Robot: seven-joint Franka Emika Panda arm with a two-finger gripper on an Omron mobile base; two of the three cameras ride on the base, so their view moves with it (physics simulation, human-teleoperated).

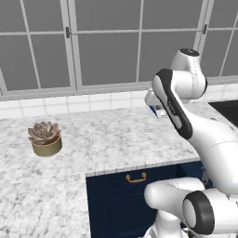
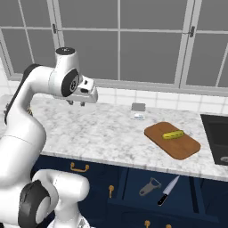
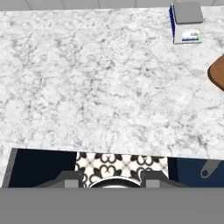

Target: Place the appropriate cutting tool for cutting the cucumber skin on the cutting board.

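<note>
Marble counter (image 2: 102,133) runs under grey windows, with dark blue cabinets below. Nearest me, an open drawer (image 2: 156,196) holds a peeler (image 2: 149,187) and a knife (image 2: 168,190) side by side, both untouched. My gripper (image 2: 76,103) hangs above the counter's left part, fingers spread apart, holding nothing. Further right, the cutting board (image 2: 178,147) lies on the counter with the cucumber (image 2: 173,134) resting on its far half. Judgement: nothing is done yet; the peeler is the right tool, and I must go down to the drawer, grasp it, and carry it to the board. Behind, a small scale (image 2: 138,116) sits near the wall; a potted succulent (image 1: 45,138) stands far left. The knife close beside the peeler may crowd the grasp.
</note>
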